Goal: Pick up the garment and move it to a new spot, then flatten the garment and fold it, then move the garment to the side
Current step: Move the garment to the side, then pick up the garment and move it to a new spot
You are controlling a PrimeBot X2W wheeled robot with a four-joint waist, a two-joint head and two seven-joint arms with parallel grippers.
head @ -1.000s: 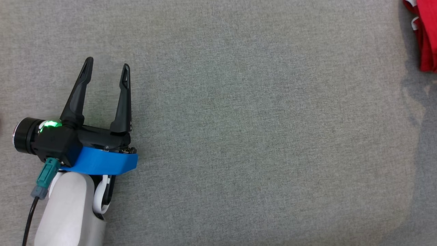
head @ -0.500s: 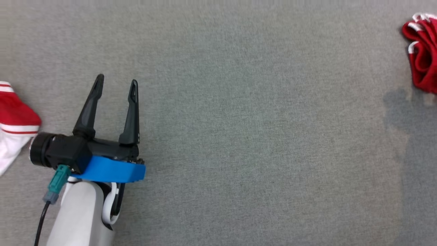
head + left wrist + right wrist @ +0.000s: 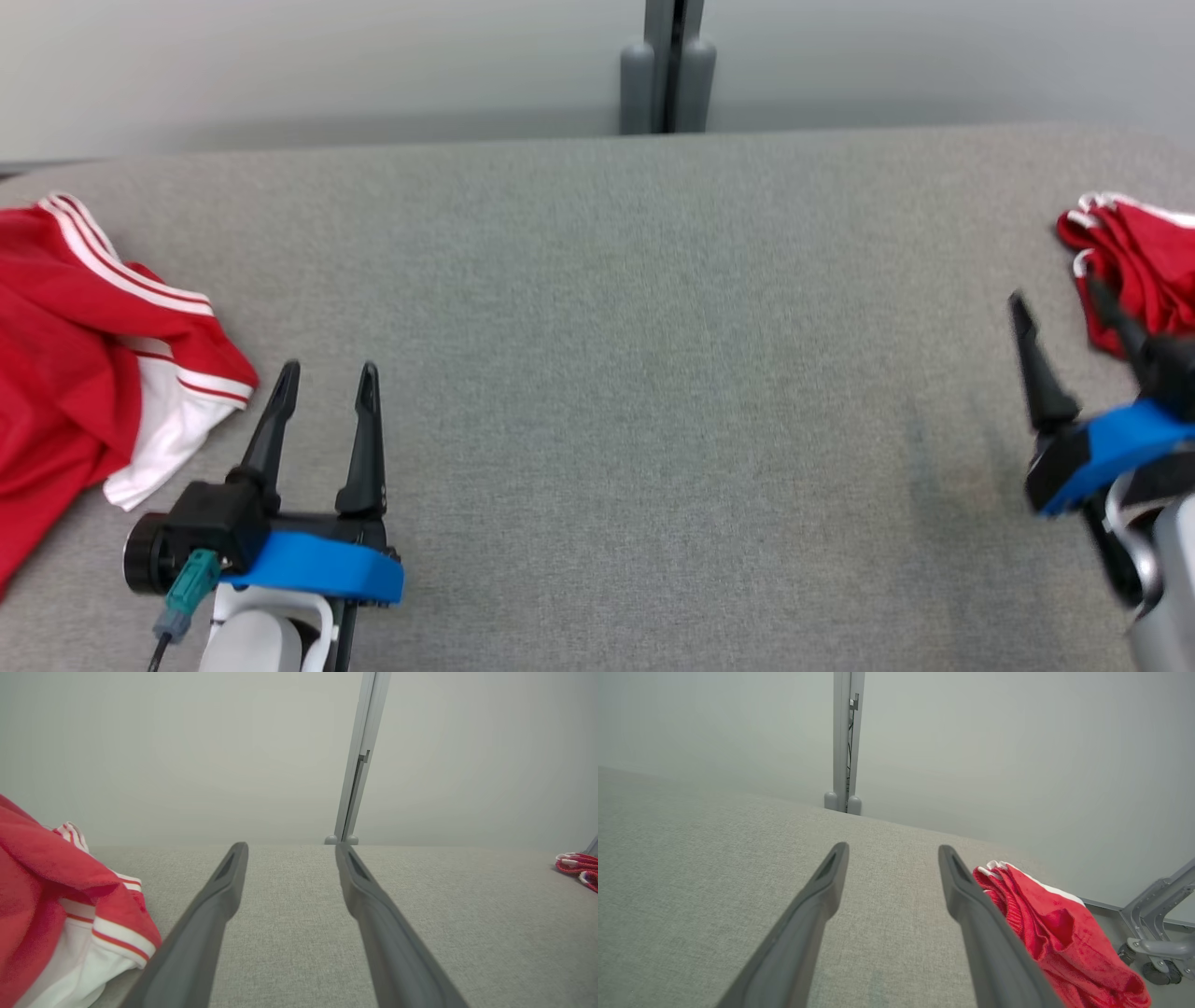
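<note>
A bunched red garment with white trim (image 3: 1134,257) lies near the right edge of the grey cloth table (image 3: 597,373). My right gripper (image 3: 1057,299) stands just in front and left of it, open with nothing between its fingers. In the right wrist view the right gripper (image 3: 892,847) has the red garment (image 3: 1055,924) just past its right finger. A crumpled red and white striped garment (image 3: 84,336) lies at the table's left. My left gripper (image 3: 328,373) stands open and empty to its right. The left wrist view has the left gripper (image 3: 289,847) beside this striped garment (image 3: 46,905).
A grey post (image 3: 667,65) rises behind the table's far edge against a pale wall. A grey wheeled frame (image 3: 1157,947) stands on the floor beyond the table's right end. Bare grey cloth stretches between the two grippers.
The head camera has tilted up, bringing the wall, the post and the left garment into view. My right gripper has come into view, open, beside the red garment. The left gripper stays open.
</note>
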